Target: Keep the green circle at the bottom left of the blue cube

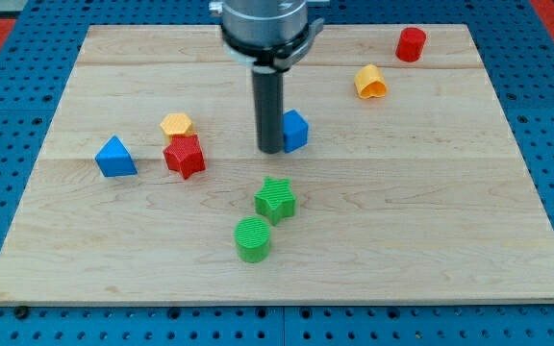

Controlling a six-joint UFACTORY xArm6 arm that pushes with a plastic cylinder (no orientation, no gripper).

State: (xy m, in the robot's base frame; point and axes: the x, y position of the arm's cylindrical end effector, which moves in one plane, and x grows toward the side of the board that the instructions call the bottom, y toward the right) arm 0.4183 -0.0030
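Green circle (253,239) sits toward the view's bottom from my tip (270,150), slightly to the view's left, well apart from it. Already lies below and left of the blue cube (295,131), with the green star (276,200) touching or nearly touching it on the upper right, between circle and cube.

Step in hand, judged from the layout: push the blue cube away toward the view's upper right. Best done by leaving the circle alone. The cube itself is what to push: my tip stands just beside it on the view's left, seemingly touching, though the rod hides the contact line.

Circle stands upright as a short cylinder, flat ribbed face up; round, so no long axis on the board and no pointing direction worth aligning.

No jaws on the end effector, just a bare rod holding nothing.

Farther left of my tip: red star (185,156), yellow hexagon (176,125), blue triangle (114,158).
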